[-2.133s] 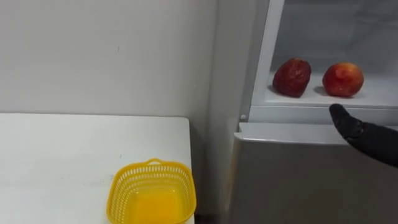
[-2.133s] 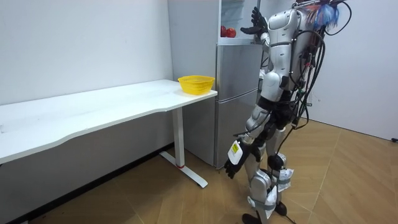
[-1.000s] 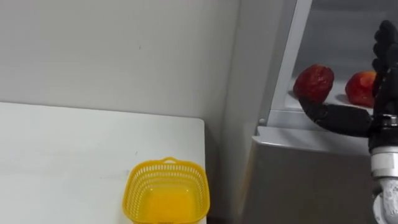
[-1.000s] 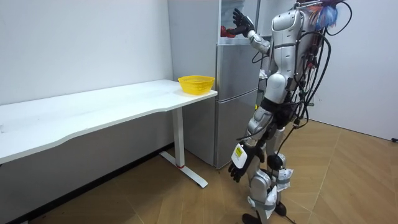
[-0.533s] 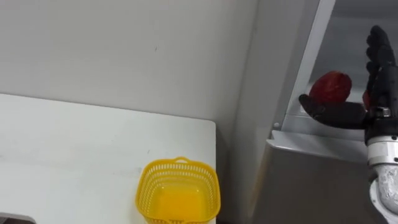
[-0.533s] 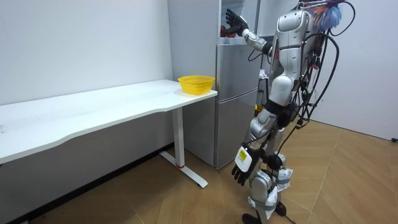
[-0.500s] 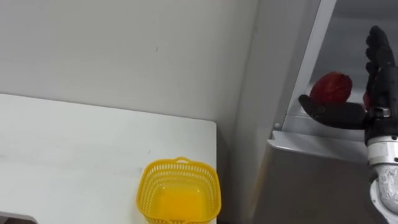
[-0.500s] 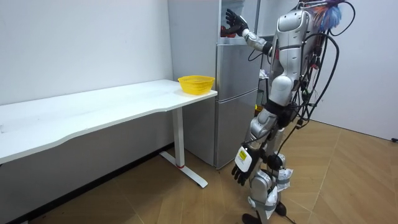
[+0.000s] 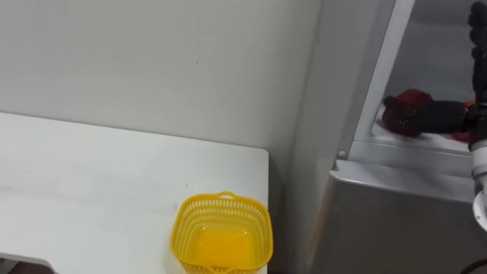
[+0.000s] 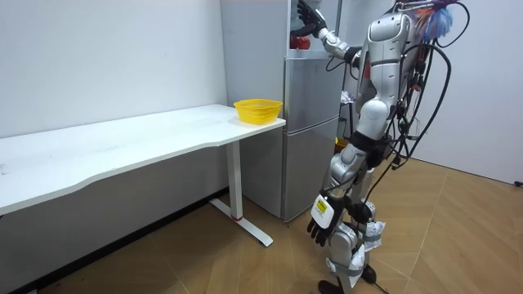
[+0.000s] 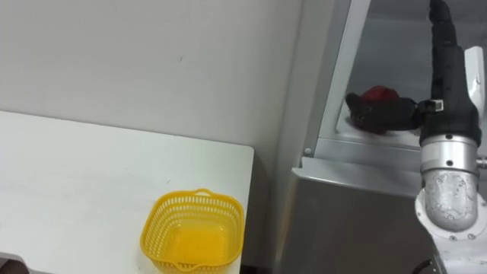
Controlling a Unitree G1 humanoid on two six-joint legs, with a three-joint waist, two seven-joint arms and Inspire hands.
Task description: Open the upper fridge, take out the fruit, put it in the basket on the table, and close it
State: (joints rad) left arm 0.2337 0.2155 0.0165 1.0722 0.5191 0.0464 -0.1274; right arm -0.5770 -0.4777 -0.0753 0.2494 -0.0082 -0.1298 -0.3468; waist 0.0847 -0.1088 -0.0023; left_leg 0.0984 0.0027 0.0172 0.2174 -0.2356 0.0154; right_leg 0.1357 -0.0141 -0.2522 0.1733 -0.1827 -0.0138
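Observation:
In the open upper fridge compartment a dark red fruit lies on the white shelf. My right hand is raised inside the compartment, open, fingers straight up. Its thumb reaches left across the front of the fruit, touching or nearly touching it. A second red fruit is mostly hidden behind the hand. In the room view I stand before the fridge, right hand up in the compartment, and my left hand hangs relaxed by my thigh.
A yellow plastic basket sits empty at the corner of the white table, left of the fridge. The grey lower fridge door is closed below the shelf. A white wall runs behind the table.
My right hand has gone deeper into the compartment and its thumb now lies across the dark red fruit. The eye view has shifted slightly. The left hand has swung a little by my leg.

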